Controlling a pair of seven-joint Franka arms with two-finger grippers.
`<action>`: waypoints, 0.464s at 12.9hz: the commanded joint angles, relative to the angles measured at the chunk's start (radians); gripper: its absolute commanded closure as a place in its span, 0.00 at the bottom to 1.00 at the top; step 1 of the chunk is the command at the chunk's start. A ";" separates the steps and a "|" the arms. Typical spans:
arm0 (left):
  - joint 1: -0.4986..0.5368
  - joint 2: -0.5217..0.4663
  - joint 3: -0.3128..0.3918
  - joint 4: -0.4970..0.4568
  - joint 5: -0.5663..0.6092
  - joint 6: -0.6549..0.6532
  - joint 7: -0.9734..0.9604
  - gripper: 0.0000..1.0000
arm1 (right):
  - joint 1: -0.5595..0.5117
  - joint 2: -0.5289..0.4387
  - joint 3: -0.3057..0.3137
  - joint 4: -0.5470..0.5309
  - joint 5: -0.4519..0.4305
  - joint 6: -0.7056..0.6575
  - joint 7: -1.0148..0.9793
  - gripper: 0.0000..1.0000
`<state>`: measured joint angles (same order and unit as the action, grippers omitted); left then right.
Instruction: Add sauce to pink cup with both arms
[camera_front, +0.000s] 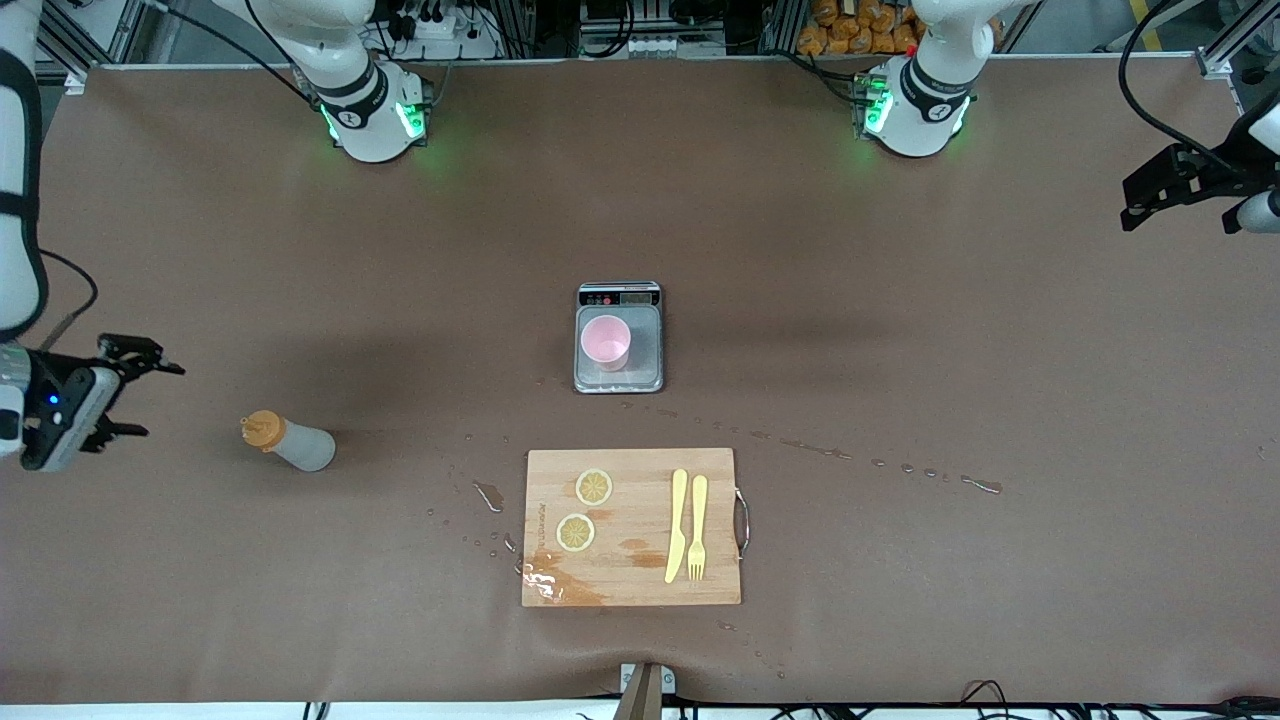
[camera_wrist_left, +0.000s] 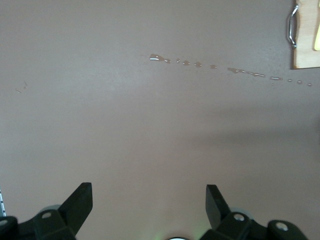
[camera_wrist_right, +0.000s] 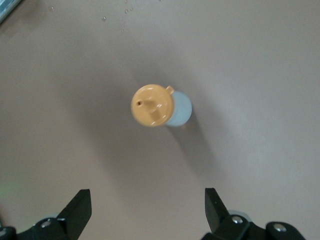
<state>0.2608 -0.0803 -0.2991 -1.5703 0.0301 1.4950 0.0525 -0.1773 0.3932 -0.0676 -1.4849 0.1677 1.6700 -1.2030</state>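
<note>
Front view, cup: you see the small pale-pink plastic cup (camera_front: 606, 342) standing upright on the flat grey kitchen scale (camera_front: 620, 375) in the middle of the brown table (camera_front: 900, 300)
Front view, bottle: your greyish-white squeeze bottle with the orange cap (camera_front: 287, 441) stands on the table toward the right arm's end, well apart from the cup
Front view, board: the wooden cutting board (camera_front: 632, 580) lies nearer the camera than the scale, with two lemon slices (camera_front: 594, 487), a yellow plastic knife (camera_front: 677, 525) and a yellow plastic fork (camera_front: 698, 526) on it
Front view, grippers: your right gripper (camera_front: 128, 398) hangs open near the bottle; your left gripper (camera_front: 1150, 195) is up at the left arm's end
Left wrist view: your black fingers (camera_wrist_left: 79, 202) are spread wide over bare table, with a line of water drops (camera_wrist_left: 230, 69) close by
Right wrist view: your fingers (camera_wrist_right: 77, 207) are wide apart, holding nothing, with the bottle's orange cap (camera_wrist_right: 152, 105) under them
</note>
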 joint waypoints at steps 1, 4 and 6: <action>-0.150 0.008 0.138 0.019 -0.007 -0.006 0.017 0.00 | 0.021 -0.120 -0.012 -0.035 -0.074 -0.071 0.227 0.00; -0.176 0.016 0.156 0.019 -0.001 -0.009 0.018 0.00 | 0.027 -0.213 -0.009 -0.040 -0.111 -0.105 0.473 0.00; -0.180 -0.006 0.149 0.006 -0.004 -0.024 0.001 0.00 | 0.077 -0.263 -0.017 -0.040 -0.152 -0.113 0.607 0.00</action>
<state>0.0957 -0.0738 -0.1571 -1.5703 0.0301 1.4915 0.0526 -0.1551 0.1926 -0.0700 -1.4872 0.0644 1.5570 -0.7237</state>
